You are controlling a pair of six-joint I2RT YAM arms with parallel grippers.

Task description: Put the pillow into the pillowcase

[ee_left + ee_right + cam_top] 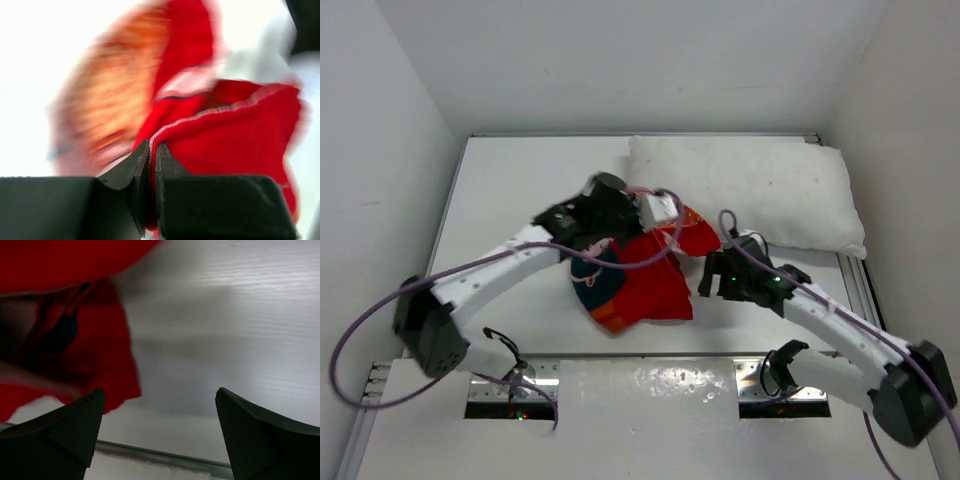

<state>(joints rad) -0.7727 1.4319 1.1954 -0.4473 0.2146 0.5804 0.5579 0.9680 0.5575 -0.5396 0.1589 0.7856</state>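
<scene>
The white pillow lies at the back right of the table. In front of it the red pillowcase sits crumpled at mid-table, its dark blue patch showing on the left. My left gripper hangs over the pillowcase's upper part. In the left wrist view it is shut on a white-stitched hem of the red pillowcase, which is blurred. My right gripper is just right of the cloth. In its wrist view it stands open and empty, with the pillowcase's edge by the left finger.
White walls close in the table on the left, back and right. A metal rail runs along the table's near edge. Purple cables loop off both arms.
</scene>
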